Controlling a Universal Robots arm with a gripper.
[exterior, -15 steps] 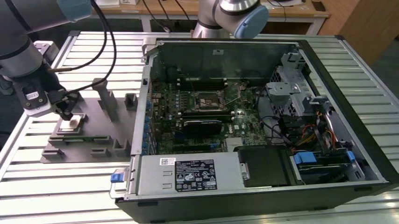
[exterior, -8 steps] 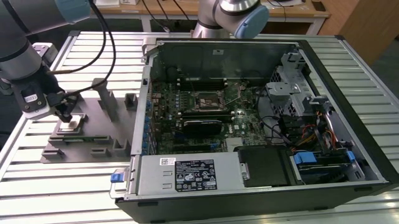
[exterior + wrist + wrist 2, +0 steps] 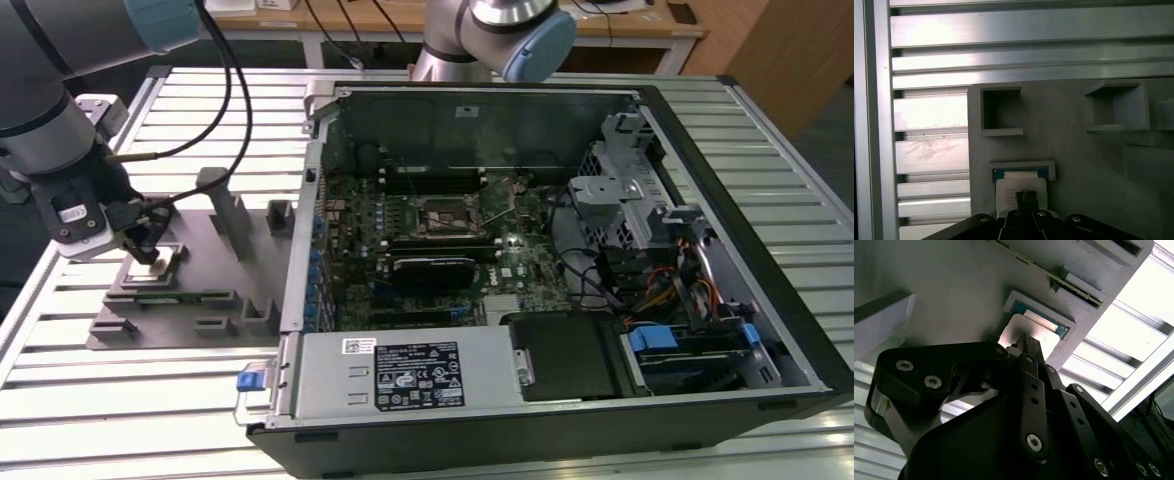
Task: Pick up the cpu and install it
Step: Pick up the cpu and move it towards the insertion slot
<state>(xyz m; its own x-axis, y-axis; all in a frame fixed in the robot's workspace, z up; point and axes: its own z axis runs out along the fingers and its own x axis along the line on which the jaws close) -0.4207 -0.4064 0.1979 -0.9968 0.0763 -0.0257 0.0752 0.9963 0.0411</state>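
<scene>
pointing down at one cpu (image 3: 1009,186), seated in one grey fixture (image 3: 1079,150), one claw (image 3: 1025,194) pressed together

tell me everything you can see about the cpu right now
The cpu is a small flat square chip with a pale silvery top plate bearing some print and a blue-green strip along one edge. It lies flat in a shallow framed recess of the grey fixture, on the slatted metal table at the exterior view's left. The claw hangs over its middle, tips close together; whether they touch it cannot be told.
</scene>
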